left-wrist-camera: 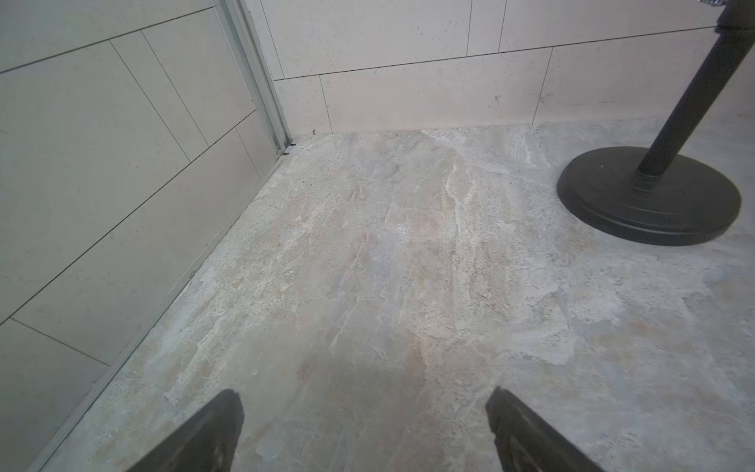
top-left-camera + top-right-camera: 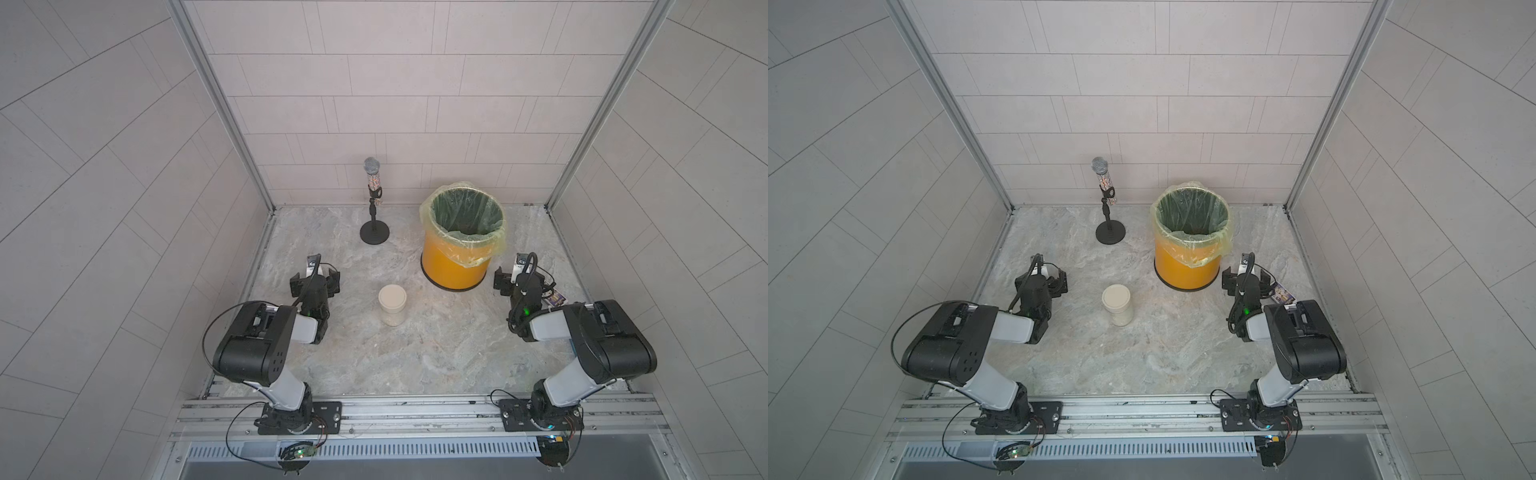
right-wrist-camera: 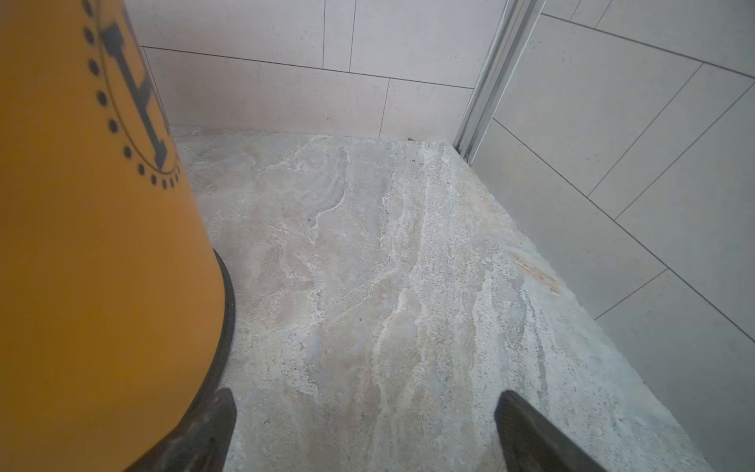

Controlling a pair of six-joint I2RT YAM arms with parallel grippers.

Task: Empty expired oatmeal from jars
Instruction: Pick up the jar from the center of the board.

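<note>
The jar (image 2: pixel 392 308) stands upright on the tabletop (image 2: pixel 415 357) between the two arms, its cream lid (image 2: pixel 392 297) on and a little oatmeal (image 2: pixel 393 319) showing through the glass. Nothing of the task looks begun: the lid must come off and the oatmeal go into the lined orange bin (image 2: pixel 453 268) farther back. The left gripper (image 2: pixel 314 277) and right gripper (image 2: pixel 521 276) both gape wide and empty, apart from the jar.

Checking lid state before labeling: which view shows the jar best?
Both top views: the jar stands upright, cream lid on, oatmeal visible through the glass. Neither wrist view shows it; left sees the stand base, right the wall of the orange bin.
</note>
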